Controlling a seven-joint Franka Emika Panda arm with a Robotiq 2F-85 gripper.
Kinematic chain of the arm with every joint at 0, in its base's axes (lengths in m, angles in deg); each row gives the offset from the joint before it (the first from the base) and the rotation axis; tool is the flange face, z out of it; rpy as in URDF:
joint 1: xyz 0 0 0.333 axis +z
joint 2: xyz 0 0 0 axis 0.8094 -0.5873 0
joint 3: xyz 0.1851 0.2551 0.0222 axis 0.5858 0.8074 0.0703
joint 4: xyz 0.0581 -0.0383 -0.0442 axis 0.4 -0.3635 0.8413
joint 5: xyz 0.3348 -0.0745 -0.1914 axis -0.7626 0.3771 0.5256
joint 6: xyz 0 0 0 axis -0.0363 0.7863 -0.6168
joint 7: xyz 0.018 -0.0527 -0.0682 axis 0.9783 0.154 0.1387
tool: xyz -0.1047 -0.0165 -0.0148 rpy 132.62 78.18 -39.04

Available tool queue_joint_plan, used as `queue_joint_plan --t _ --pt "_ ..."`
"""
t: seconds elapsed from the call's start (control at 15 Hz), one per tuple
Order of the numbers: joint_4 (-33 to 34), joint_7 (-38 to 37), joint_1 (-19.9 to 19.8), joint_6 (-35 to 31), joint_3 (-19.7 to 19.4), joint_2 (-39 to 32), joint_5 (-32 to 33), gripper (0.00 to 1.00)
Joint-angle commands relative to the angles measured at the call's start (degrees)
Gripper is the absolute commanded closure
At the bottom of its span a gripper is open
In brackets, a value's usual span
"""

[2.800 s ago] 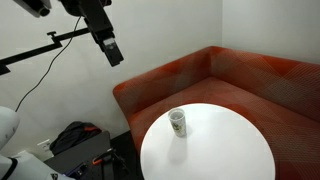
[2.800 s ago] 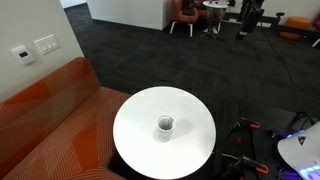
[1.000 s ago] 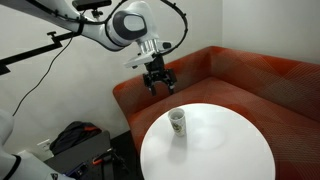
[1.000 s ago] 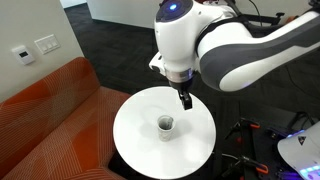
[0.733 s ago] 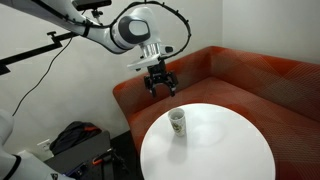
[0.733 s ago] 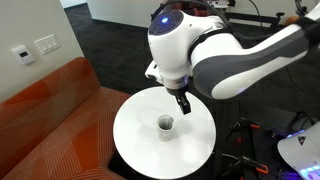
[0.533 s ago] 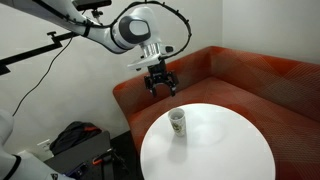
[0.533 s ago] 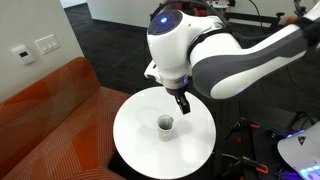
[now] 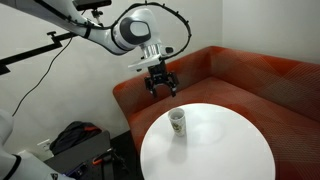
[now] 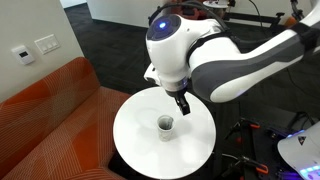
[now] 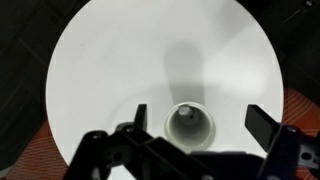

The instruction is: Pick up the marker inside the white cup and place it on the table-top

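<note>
The white cup (image 9: 177,122) stands upright on the round white table-top (image 9: 220,150), towards its sofa-side edge; it also shows in an exterior view (image 10: 165,125) and in the wrist view (image 11: 189,124). The wrist view looks straight down into it, and the marker's end (image 11: 185,111) shows as a small pale tip inside. My gripper (image 9: 160,85) hangs in the air above the cup, apart from it, with its fingers spread and empty; it also shows in an exterior view (image 10: 185,104), and its fingertips frame the cup in the wrist view (image 11: 196,118).
A red-brown corner sofa (image 9: 250,75) wraps round the table's far side, also in an exterior view (image 10: 40,120). A dark bag and gear (image 9: 75,145) lie beside the table. Dark carpet (image 10: 110,50) surrounds it.
The arm entered the scene and brought the gripper over the cup. In the last second it has shifted only slightly; the cup has not moved.
</note>
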Motion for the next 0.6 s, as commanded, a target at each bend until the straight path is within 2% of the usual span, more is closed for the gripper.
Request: queue_joint_plan --t 0.0,0.2,0.53 --pt "3.2 -1.7 1.9 2.2 0.3 -3.8 5.0 0.0" --pt "6.0 -3.0 3.5 4.7 0.3 -7.3 7.3 0.0" --pt "11.4 -2.8 4.0 8.6 0.0 -12.0 5.6 0.0"
